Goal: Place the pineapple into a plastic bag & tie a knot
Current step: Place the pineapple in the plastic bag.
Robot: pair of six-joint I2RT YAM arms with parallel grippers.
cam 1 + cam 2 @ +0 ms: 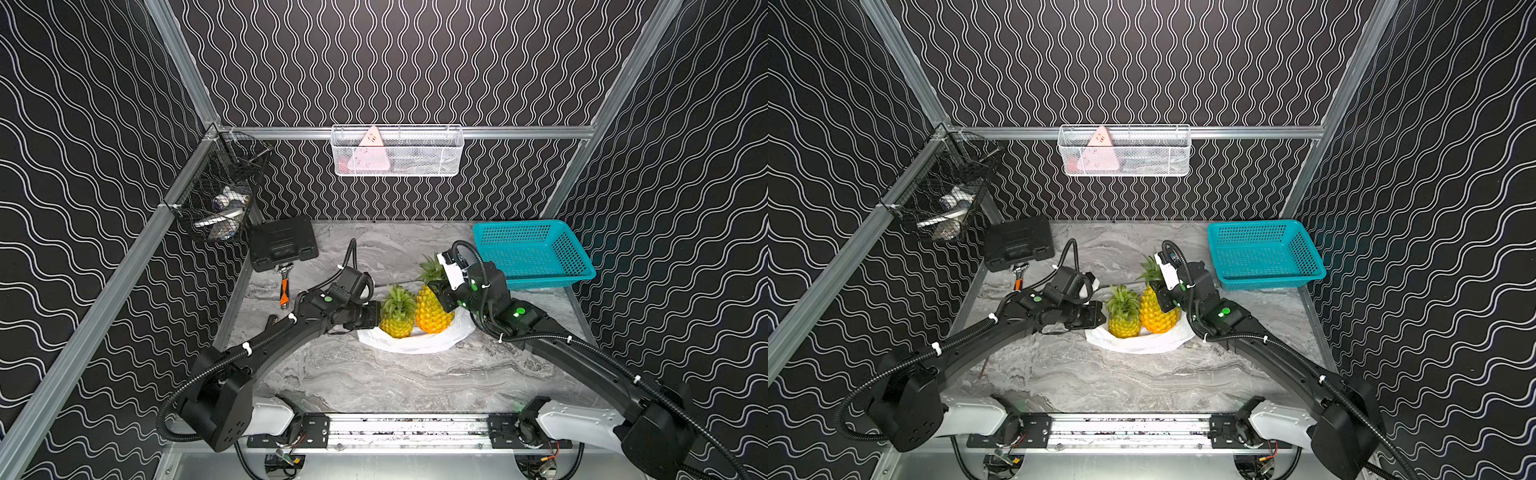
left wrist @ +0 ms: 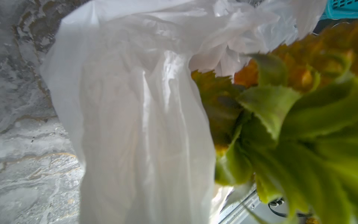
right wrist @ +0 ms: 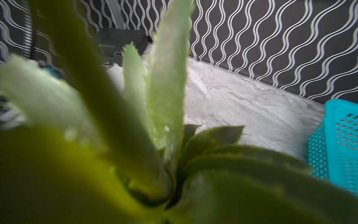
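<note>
While both pineapples are standing upright side by side on the crumpled plastic bag [image 1: 415,345], which is lying slumped on the marble table [image 1: 374,386] between the two arms with its folds bunching round their bases, the left arm is stretching forward from its base in a long shallow arc. Its wrist is bending inward, so the left gripper [image 1: 374,316] is pointing mostly down, tilted toward the yellow-green pineapple [image 1: 397,324], just beside its leafy crown and low over the bag's rim. Its jaws are sitting closed together. In the left wrist view the white film of the bag [image 2: 135,116] is rising right up toward the lens, but the fingers are lying outside that picture, so I cannot tell whether they are pinching plastic. The right arm is arching in from the opposite side, forearm climbing and wrist tipping downward, and the right gripper [image 1: 438,291] is sitting against the upper part of the orange pineapple [image 1: 432,318], just under its crown. The right wrist view is filling with blurred green leaves of that fruit [image 3: 166,87], and I cannot tell whether those jaws are standing apart or clamping. A teal basket [image 1: 536,253] is sitting just behind the right wrist, while a black case [image 1: 282,243] and an orange-handled wrench [image 1: 284,286] are lying beyond the left arm.
</note>
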